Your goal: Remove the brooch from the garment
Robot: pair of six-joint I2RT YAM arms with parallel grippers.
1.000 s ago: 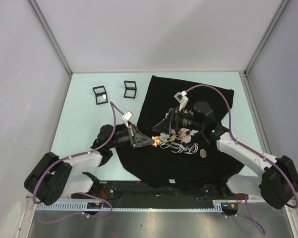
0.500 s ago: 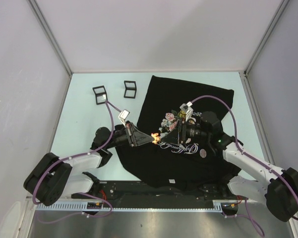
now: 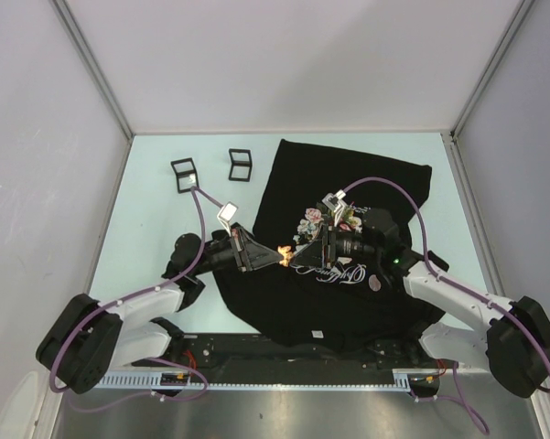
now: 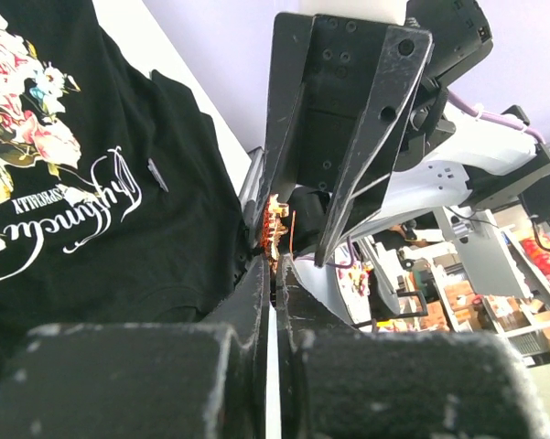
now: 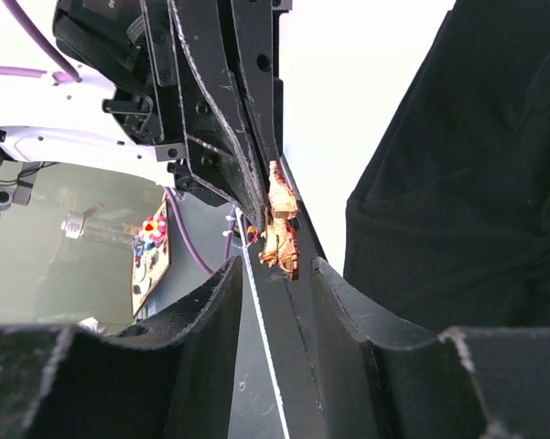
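Nearest, the left gripper (image 3: 276,257) reaches in from the left, its jaws pressed together on the brooch (image 5: 280,224) (a small orange-gold piece), which stands at their tips. The right gripper (image 5: 276,267) meets it head-on from the right. Its jaws are spread, one on each side of the brooch and the left tips, with a gap showing on both sides. The brooch is held over the middle of the shirt (image 3: 348,174), beside the rose print; I cannot tell whether it is pinned to the cloth. The black shirt lies spread on the desk (image 3: 156,219). Farther back and to the left, two small black boxes (image 3: 184,163) stand side by side, their contents too small to tell.
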